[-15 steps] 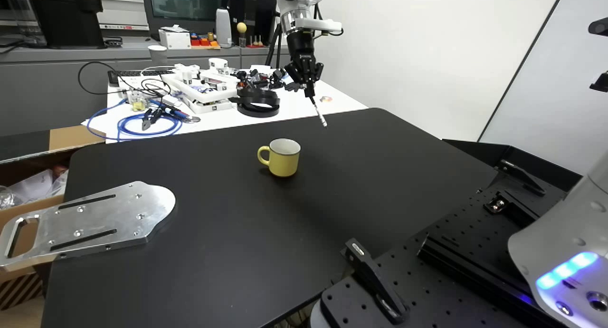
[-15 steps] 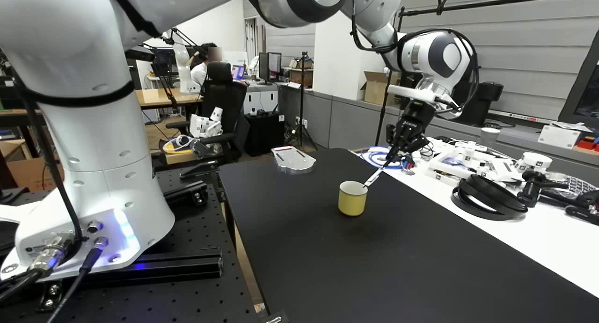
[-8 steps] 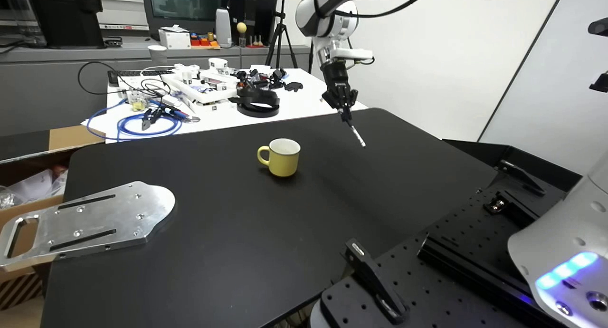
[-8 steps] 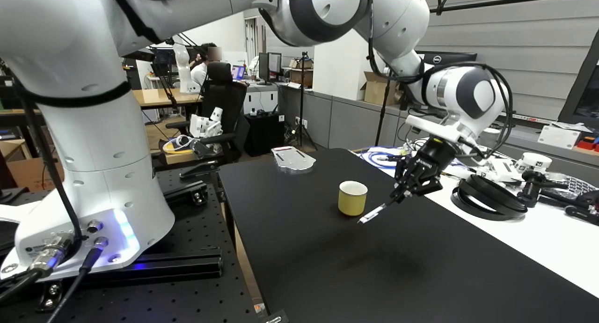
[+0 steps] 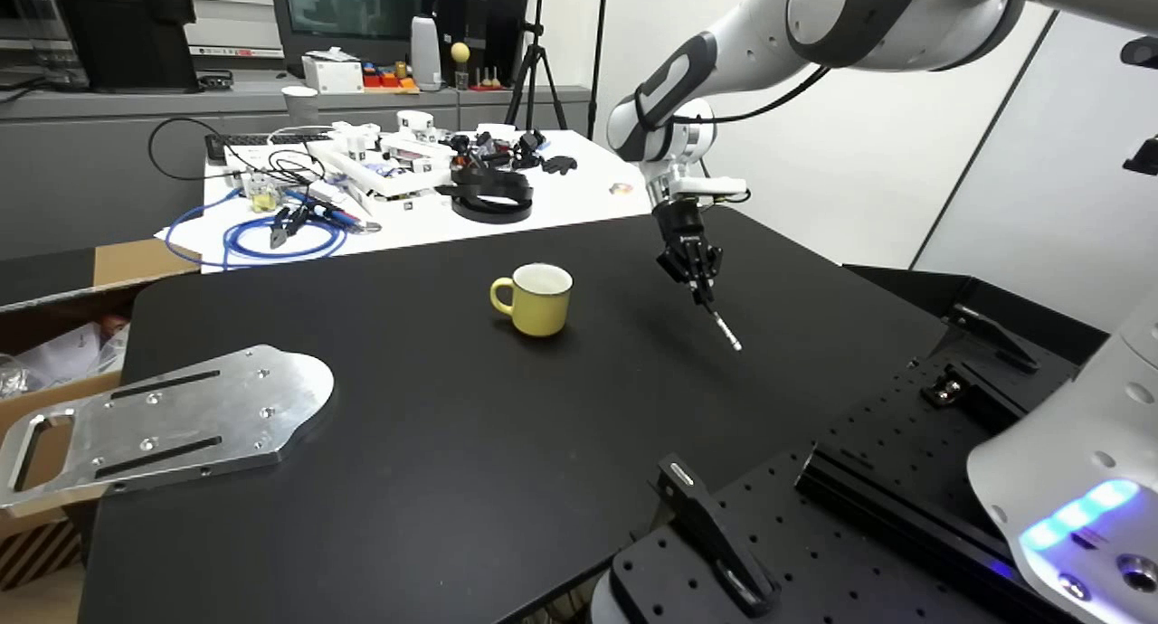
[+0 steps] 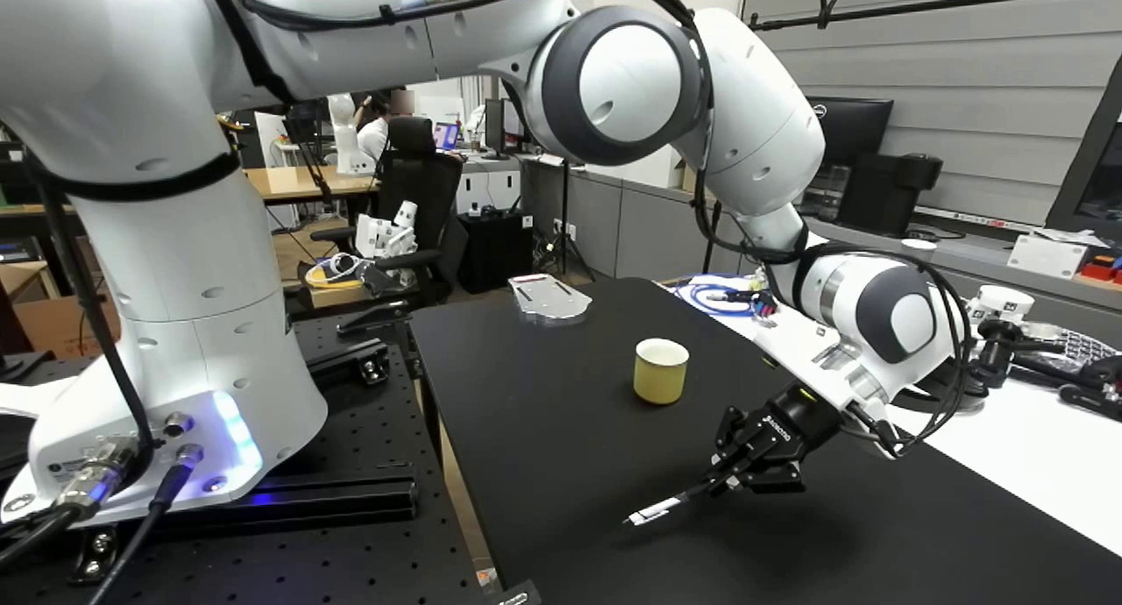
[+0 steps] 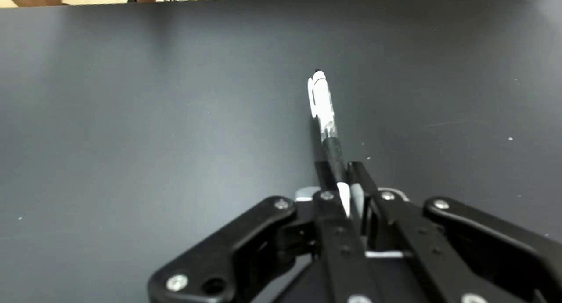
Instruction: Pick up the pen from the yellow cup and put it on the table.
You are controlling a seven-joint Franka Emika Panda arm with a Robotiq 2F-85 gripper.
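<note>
The pen (image 5: 726, 333) has a white clip end, a dark grip and a white point. My gripper (image 5: 704, 297) is shut on its grip and point end, and the pen sticks out slanting downward. The pen (image 6: 653, 510) and gripper (image 6: 712, 484) are low over the black table (image 6: 543, 412); I cannot tell if the pen touches it. In the wrist view the pen (image 7: 324, 103) sits between the fingertips (image 7: 339, 173). The yellow cup (image 5: 540, 309) stands upright on the table, apart from the gripper, and also shows in an exterior view (image 6: 659, 379). It is out of the wrist view.
A flat metal plate (image 5: 199, 407) lies at one table edge. A white table (image 5: 425, 208) with cables and parts adjoins the black table. The robot's base (image 6: 193, 342) stands on a perforated black plate (image 6: 368, 552) with clamps.
The gripper has come down toward the table with the pen in it, away from the cup and toward the robot base side. The cup has not moved.
</note>
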